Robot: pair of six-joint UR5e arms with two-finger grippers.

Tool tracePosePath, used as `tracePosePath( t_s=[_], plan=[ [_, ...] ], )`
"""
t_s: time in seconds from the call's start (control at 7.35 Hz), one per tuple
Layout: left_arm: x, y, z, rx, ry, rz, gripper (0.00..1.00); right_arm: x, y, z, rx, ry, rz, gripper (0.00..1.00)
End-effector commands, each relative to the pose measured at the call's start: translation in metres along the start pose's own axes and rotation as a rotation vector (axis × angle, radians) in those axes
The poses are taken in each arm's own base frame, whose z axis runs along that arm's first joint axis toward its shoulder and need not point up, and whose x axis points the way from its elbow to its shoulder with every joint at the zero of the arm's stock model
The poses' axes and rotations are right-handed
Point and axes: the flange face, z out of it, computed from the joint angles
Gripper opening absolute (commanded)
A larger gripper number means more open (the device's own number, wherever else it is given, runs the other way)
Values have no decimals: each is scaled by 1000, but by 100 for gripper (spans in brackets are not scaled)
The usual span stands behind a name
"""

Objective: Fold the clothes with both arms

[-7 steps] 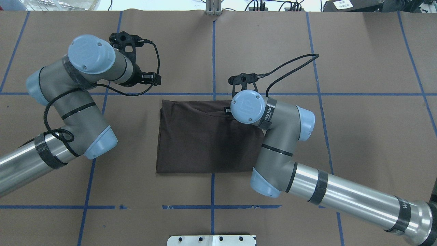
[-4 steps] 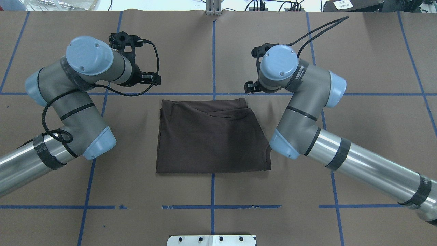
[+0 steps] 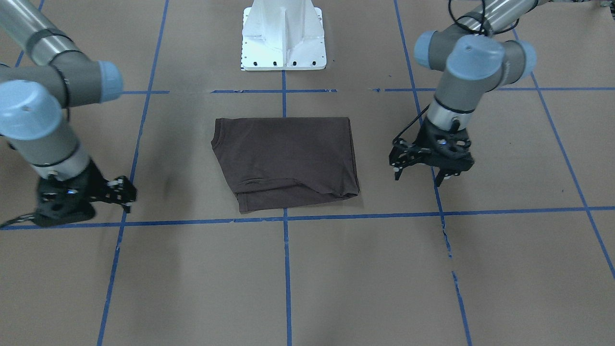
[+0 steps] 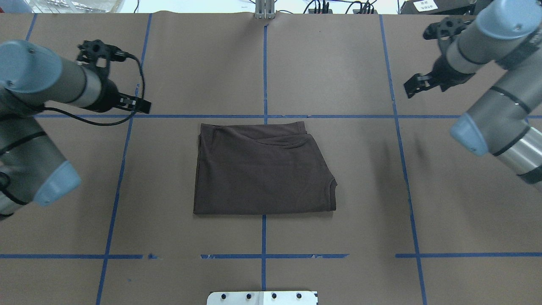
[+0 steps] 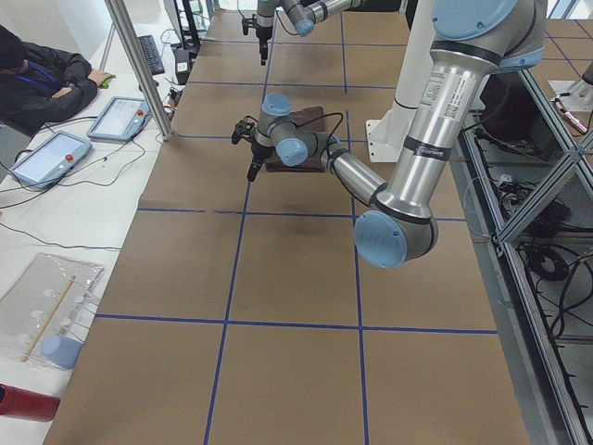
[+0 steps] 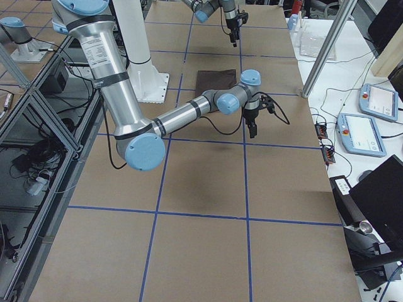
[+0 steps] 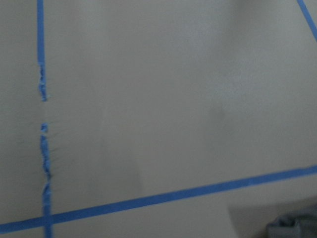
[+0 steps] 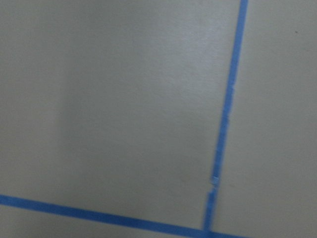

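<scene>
The dark brown T-shirt (image 4: 262, 169) lies folded into a rough rectangle in the middle of the table, with its collar at the near right corner. It also shows in the front view (image 3: 288, 156) and the right side view (image 6: 216, 80). My left gripper (image 4: 139, 105) hangs open and empty over bare paper, well to the left of the shirt's far edge; in the front view (image 3: 417, 174) its fingers stand wide apart. My right gripper (image 4: 413, 86) is open and empty, far to the right of the shirt, and is blurred in the front view (image 3: 122, 192). Both wrist views show paper and tape, the left one also a corner of the shirt.
Brown paper with a grid of blue tape lines (image 4: 264, 76) covers the table. The white pedestal base (image 3: 283, 43) stands at the robot's edge. A metal post (image 5: 139, 65), tablets and a seated operator (image 5: 37, 79) are beyond the far edge.
My right gripper rose off the shirt's far right corner and swung out to the right. My left arm pulled back to the left. The shirt stays folded.
</scene>
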Motion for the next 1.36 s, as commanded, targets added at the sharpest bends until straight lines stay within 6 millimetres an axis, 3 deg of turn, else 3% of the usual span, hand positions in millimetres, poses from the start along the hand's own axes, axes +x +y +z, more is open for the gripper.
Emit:
tracePosePath(
  t_s=[0.0, 0.14, 0.27, 0.41, 0.54, 0.68, 1.09, 1.22],
  plan=[
    [-143, 41, -46, -97, -26, -123, 100, 171, 74, -8, -68, 40, 78, 100],
    [-199, 68, -44, -135, -87, -127, 100, 221, 92, -38, -32, 55, 53, 100],
    [-266, 77, -52, -163, -104, -70, 100, 254, 114, -45, -47, 41, 57, 100],
    [-328, 90, -63, -194, -59, -43, 100, 272, 121, -57, -72, 54, 118, 100],
    [-370, 104, -62, -235, -41, -106, 100, 280, 129, -60, -116, 58, 95, 100],
    [-390, 110, -64, -240, -54, -148, 100, 295, 138, -67, -140, 66, 111, 100],
    [-453, 139, -93, -317, -68, -170, 100, 296, 180, -67, -161, 54, 139, 100],
    [-477, 153, -113, -302, -75, -191, 100, 297, 186, -64, -170, 32, 152, 100]
  ],
)
